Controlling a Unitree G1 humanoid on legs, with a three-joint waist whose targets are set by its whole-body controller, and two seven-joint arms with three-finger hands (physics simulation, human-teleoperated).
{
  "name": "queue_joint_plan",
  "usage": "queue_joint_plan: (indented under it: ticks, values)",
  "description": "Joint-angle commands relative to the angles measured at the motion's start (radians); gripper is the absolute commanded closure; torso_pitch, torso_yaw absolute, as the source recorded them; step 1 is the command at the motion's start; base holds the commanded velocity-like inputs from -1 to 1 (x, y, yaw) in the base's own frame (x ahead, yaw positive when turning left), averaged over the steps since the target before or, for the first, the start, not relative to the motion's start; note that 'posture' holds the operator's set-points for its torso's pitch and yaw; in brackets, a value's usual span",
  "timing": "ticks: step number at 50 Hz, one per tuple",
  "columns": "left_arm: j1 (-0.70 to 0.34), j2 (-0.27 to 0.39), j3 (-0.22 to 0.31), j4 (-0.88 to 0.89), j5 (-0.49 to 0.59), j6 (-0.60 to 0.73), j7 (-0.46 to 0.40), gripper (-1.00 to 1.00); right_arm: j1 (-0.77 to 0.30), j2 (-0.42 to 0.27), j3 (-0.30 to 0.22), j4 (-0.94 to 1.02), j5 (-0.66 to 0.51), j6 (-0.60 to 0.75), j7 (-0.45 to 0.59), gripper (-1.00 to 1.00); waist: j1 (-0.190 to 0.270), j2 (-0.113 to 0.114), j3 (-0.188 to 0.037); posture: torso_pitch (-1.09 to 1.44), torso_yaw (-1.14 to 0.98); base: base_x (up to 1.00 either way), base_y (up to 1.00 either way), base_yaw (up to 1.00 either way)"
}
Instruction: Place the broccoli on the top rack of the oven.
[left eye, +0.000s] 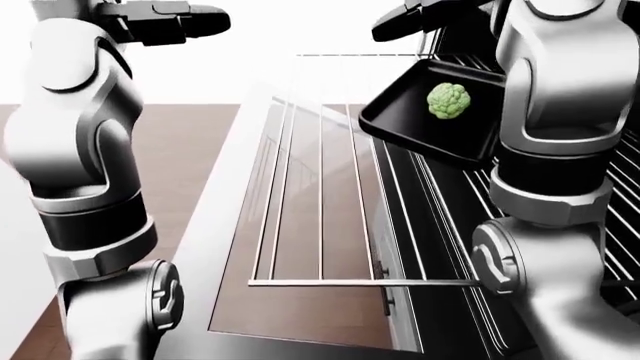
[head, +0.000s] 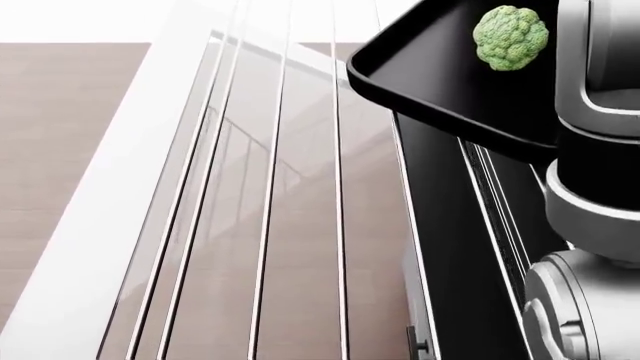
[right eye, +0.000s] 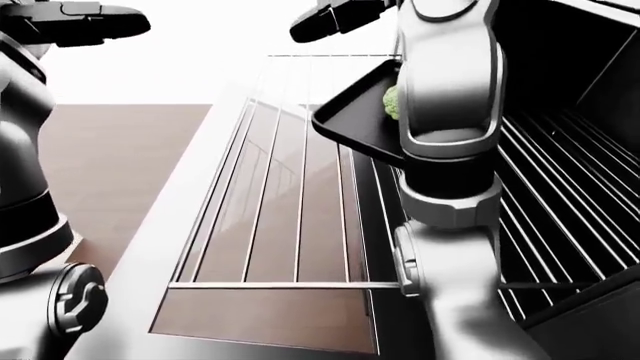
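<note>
overhead, both arms, fingers (left eye: 190, 19) outstretched

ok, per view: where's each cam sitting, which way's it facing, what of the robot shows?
Left-eye view: on the head, looking down over the pulled-out rack and open oven door; both arms show, left hand and right hand raised, empty.
Head view: on the head, closer on the rack; only the right arm shows.
Right-eye view: same scene, offset right, sees the oven cavity.
Shared: broccoli lying in the black tray.
</note>
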Motion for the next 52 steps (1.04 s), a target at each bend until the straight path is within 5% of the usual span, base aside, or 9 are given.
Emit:
queue_joint_plan:
  ticks: [1, 17, 52]
  values:
    - [-0.045, 0.017, 0.008, -0.02, -0.003, -0.035, 0.008, -1.0, -0.03, -0.009, -0.008, -0.017, -0.015, -0.048, -0.005, -1.0, 0.001, 0.008, -0.024, 0.0, 0.0, 0.0, 0.0, 0.0]
    - [-0.125, 0.046, -0.004, 0.024, 0.006, -0.19, 0.039, -1.0, -0.099, -0.035, -0.013, 0.069, -0.063, -0.299, -0.008, -1.0, 0.0, 0.015, -0.017, 0.0, 0.0, 0.0, 0.0, 0.0]
    - [-0.145, 0.073, 0.013, -0.008, -0.023, -0.353, 0.101, -1.0, -0.133, -0.034, -0.014, 0.052, -0.089, -0.514, -0.034, -1.0, -0.007, 0.021, -0.006, 0.0, 0.0, 0.0, 0.0, 0.0]
